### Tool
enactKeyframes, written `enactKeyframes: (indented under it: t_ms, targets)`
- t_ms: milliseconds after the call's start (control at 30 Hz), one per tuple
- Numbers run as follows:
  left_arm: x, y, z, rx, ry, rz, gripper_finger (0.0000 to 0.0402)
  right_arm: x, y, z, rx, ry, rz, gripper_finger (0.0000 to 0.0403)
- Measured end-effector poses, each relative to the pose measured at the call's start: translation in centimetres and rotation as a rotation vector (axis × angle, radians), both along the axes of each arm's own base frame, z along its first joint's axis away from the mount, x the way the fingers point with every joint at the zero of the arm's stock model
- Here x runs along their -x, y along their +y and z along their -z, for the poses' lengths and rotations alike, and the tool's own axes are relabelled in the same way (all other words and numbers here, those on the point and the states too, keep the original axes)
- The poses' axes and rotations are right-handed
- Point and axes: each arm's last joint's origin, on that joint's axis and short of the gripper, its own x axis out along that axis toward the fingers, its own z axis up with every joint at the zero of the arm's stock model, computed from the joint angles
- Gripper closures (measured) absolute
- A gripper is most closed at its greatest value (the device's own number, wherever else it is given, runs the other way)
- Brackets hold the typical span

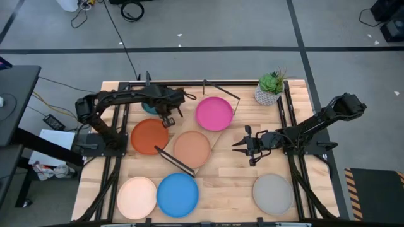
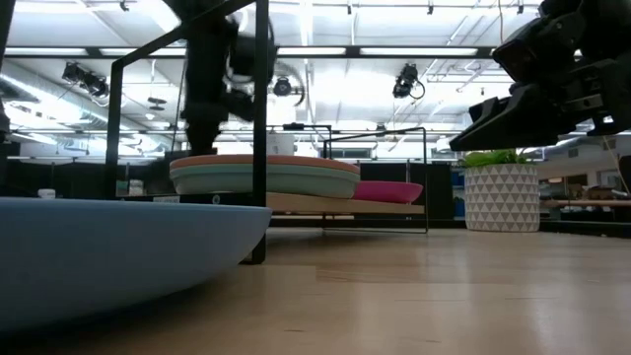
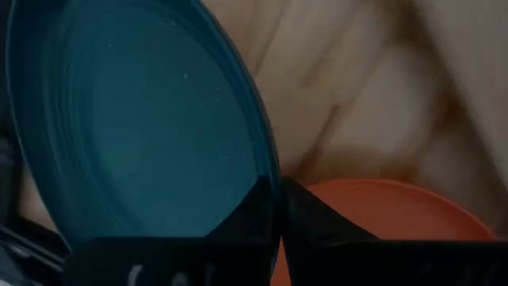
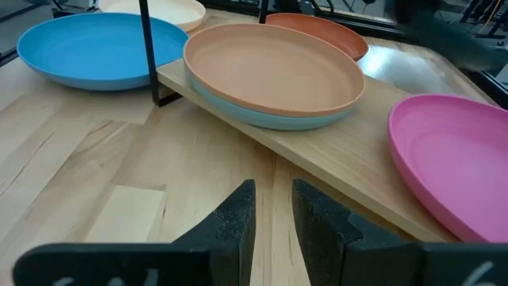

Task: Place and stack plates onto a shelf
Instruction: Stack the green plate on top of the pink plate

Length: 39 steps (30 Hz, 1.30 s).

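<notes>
Teal plate (image 3: 143, 119) sat pinched by its rim in your left gripper (image 1: 168, 119), lifted and tilted, off the shelf's far-left corner and above the orange-red plate (image 1: 149, 135). In the left wrist view the fingers (image 3: 305, 214) were closed on that rim, with the orange-red plate just beyond them.

Shelf (image 4: 349, 163): a pale wooden board on thin black wire legs, lying diagonally mid-table. On it you had the terracotta plate (image 1: 191, 149) stacked on a pale blue plate (image 4: 262, 119) toward the near-left end, and the magenta plate (image 1: 214, 113) at the far-right end. The two piles were near each other but not touching.

Off the shelf, on the tabletop (image 1: 233, 183): the orange-red plate just left of the shelf, the bright blue plate (image 1: 177, 194) and cream plate (image 1: 136, 197) in front of its near-left end, and the grey plate (image 1: 273, 193) well apart to the near right. A potted plant (image 1: 270, 88) stood beyond the shelf's far-right end.

Your right gripper (image 1: 242, 145) hovered to the right of the shelf, pointing at it, holding nothing. Its fingers (image 4: 313, 226) showed a narrow gap between them.
</notes>
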Motion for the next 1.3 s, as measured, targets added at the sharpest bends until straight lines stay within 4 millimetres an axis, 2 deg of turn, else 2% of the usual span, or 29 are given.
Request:
enactKeyframes:
  t_ms: [133, 267, 433, 533, 767, 900, 1000, 1133, 1300]
  targets:
    - [-1.2, -2.8, -2.3, 0.009, 0.034, 0.231, 0.0386, 0.0, 0.0, 0.1, 0.002, 0.007, 0.001, 0.0312]
    - [-2.1, -6.0, -3.6, 0.003, 0.079, 0.527, 0.0386, 0.0, 0.0, 0.1, 0.004, 0.009, 0.002, 0.0312]
    - [-2.9, -9.4, -4.1, -0.086, 0.131, 0.901, 0.0386, 0.0, 0.0, 0.1, 0.003, 0.008, 0.003, 0.0312]
    - [-3.3, -10.6, -4.2, -0.190, 0.160, 1.016, 0.0385, 0.0, 0.0, 0.1, 0.003, 0.008, 0.003, 0.0312]
    - [-4.9, -10.5, -4.3, -0.310, 0.062, 1.074, 0.0385, 0.0, 0.0, 0.1, 0.001, 0.007, 0.004, 0.0312]
    - [-5.9, -9.7, -2.6, -0.341, -0.051, 1.150, 0.0384, 0.0, 0.0, 0.1, 0.000, 0.007, 0.003, 0.0312]
    - [-6.5, -8.6, -1.1, -0.430, -0.093, 1.201, 0.0384, 0.0, 0.0, 0.1, 0.000, 0.006, 0.004, 0.0312]
    - [-6.6, -7.4, 0.4, -0.505, -0.120, 1.254, 0.0384, 0.0, 0.0, 0.1, 0.001, 0.006, 0.003, 0.0312]
    - [-6.3, -6.1, 2.0, -0.488, -0.232, 1.225, 0.0380, 0.0, 0.0, 0.1, 0.000, 0.006, 0.003, 0.0312]
